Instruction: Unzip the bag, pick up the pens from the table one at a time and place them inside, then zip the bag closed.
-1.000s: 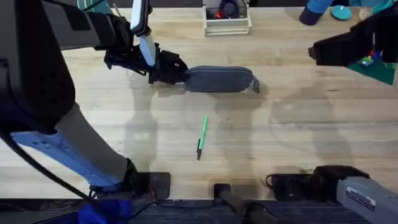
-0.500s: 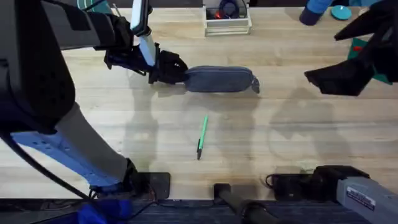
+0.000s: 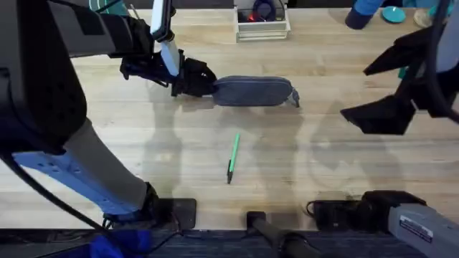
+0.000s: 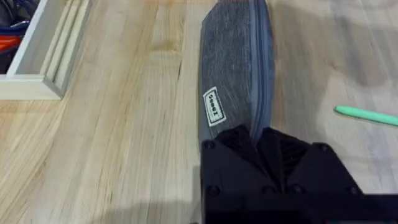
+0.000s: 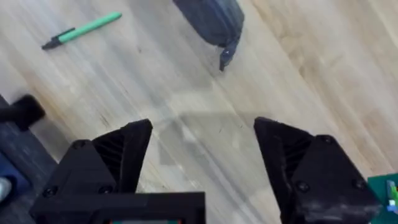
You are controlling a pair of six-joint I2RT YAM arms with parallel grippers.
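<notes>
1. Fingers of the left gripper (image 4: pixel 264 146) are clamped on one rounded end of the bag (image 3: pixel 252 92), holding it above the table (image 3: pixel 129 136); fingers of the right gripper (image 5: pixel 202 155) are spread wide with nothing between them, hanging above bare wood off the bag's other end.
2. At that far end a small pull tab (image 5: pixel 227 56) sticks out from the bag. The zipper looks closed along its length, so unzipping appears to be the step in hand.
3. Likely risk: the tab is small and hangs above the wood, so wide fingers could close beside it. A poor bite would probably slip once pulled.
4. If the left hold sits on loose fabric only, the pull could drag or twist the bag instead of opening it.
5. One green pen (image 3: pixel 232 158) lies on the table on the near side of the bag, well apart from it. A low sweep past the bag might roll it.
6. Beyond the bag stands a white tray box (image 3: pixel 262 27), apart from it; open wood surrounds the tab end, giving room to approach.
</notes>
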